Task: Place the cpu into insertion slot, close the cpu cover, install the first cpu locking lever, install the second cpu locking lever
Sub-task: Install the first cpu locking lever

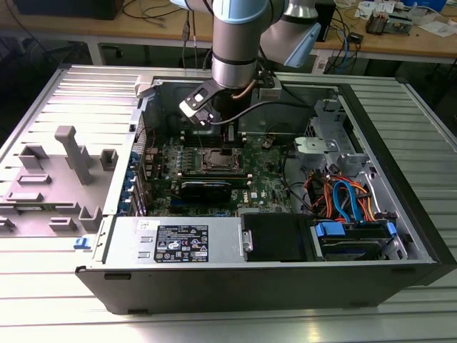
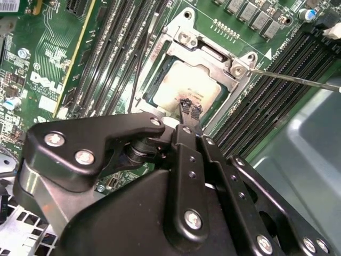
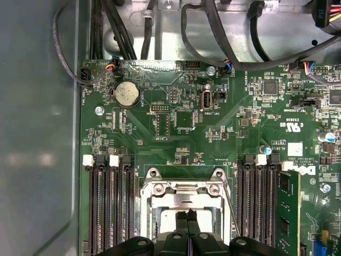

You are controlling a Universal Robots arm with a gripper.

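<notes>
A ribbed metal table (image 1: 43,286) carried an open computer case (image 1: 250,286), with a grey fixture (image 1: 71,153) beside it at the exterior view's left. Along the case's near wall lay the labelled power supply (image 1: 178,243), and blue and orange cables (image 1: 343,200) filled the near corner at the exterior view's right. Farther in, past the black graphics card (image 1: 206,189), the green motherboard (image 1: 264,179) held the insertion slot (image 1: 216,161) near its middle. The cpu (image 2: 186,88) sat in that slot, and the cpu cover (image 2: 209,53) lay down around it, its window framing the chip. A thin lever rod (image 2: 298,81) stuck out from the slot's corner across the memory slots (image 2: 266,101). The gripper (image 2: 191,109) hung just over the cpu's edge, fingers drawn together with nothing between them. Behind the arm (image 1: 234,43) stood wooden benches (image 1: 400,43).
</notes>
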